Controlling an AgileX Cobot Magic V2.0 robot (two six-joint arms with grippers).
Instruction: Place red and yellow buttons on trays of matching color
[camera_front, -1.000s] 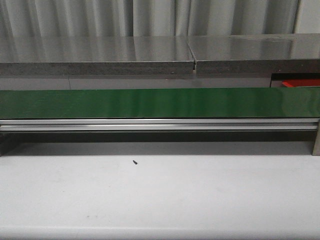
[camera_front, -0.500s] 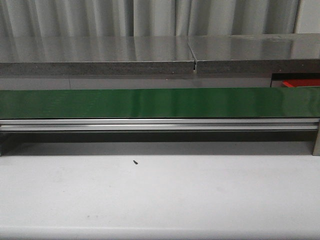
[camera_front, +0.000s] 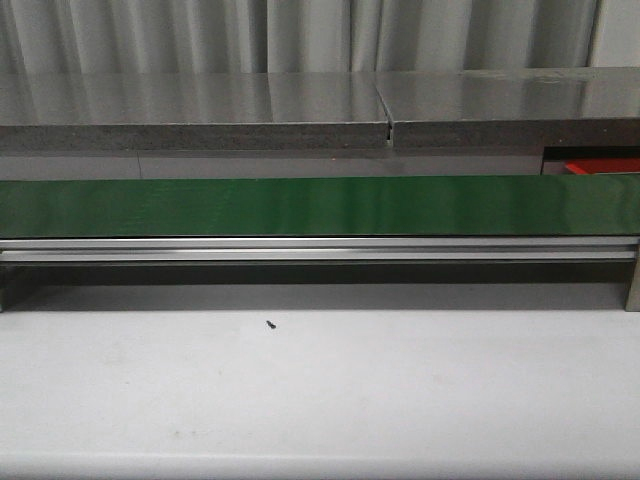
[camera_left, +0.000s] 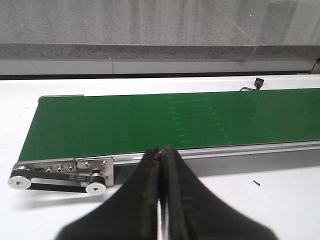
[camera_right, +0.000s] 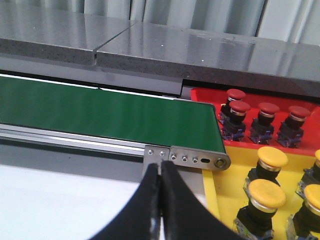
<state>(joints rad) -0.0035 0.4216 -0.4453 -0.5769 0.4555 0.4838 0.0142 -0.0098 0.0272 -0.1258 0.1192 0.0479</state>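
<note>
My left gripper is pressed together, nothing between the fingers, hanging above the white table just short of the green conveyor belt. Belt has nothing on it; its end roller and small drive belt sit at 9 o'clock from my fingers. One tiny black screw lies on the table in the front view. My right gripper is also closed and holds nothing, near the belt's other end plate. From it at 2 o'clock is the red tray with four red buttons in it, upright; at 3 o'clock the yellow tray with four yellow buttons that I can count, some cut off by the frame edge.
</note>
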